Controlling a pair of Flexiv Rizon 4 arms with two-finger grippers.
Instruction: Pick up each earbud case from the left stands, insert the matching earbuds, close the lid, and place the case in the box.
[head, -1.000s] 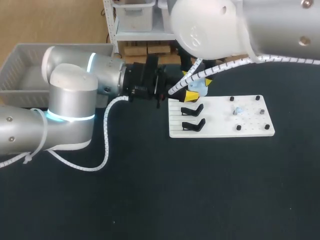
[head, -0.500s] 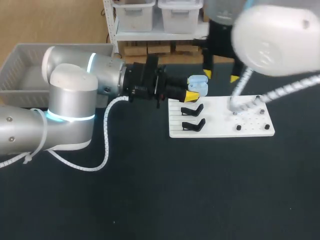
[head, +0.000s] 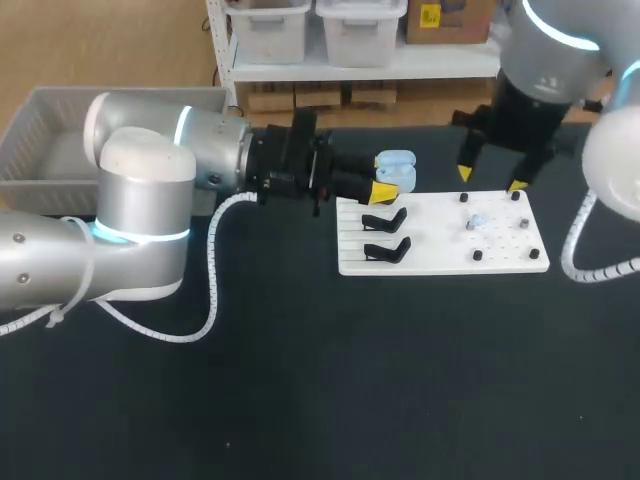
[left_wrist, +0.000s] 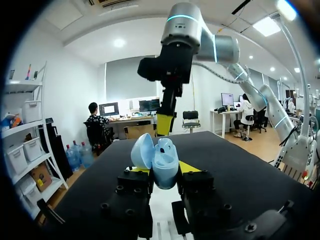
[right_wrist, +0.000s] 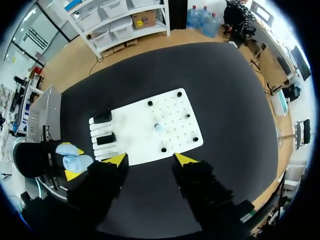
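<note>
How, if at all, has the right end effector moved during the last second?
Yes: the right end effector has swung rightward, from over the white board's left end to above its far right edge.

1. Table (head: 300, 400): dark, matte top, nearly black. It fills most of the head view.
2. Board (head: 430, 238): white, flat, rectangular. It lies on the table right of the middle and toward the far edge, slightly skewed.
3. Pegs (head: 477, 255): short, black and upright on the board. Four stand at the corners of a rectangle and a fifth between the two on the right.
4. Holes: a grid of small ones across the board's right half, seen from the right wrist (right_wrist: 172, 112).
</note>
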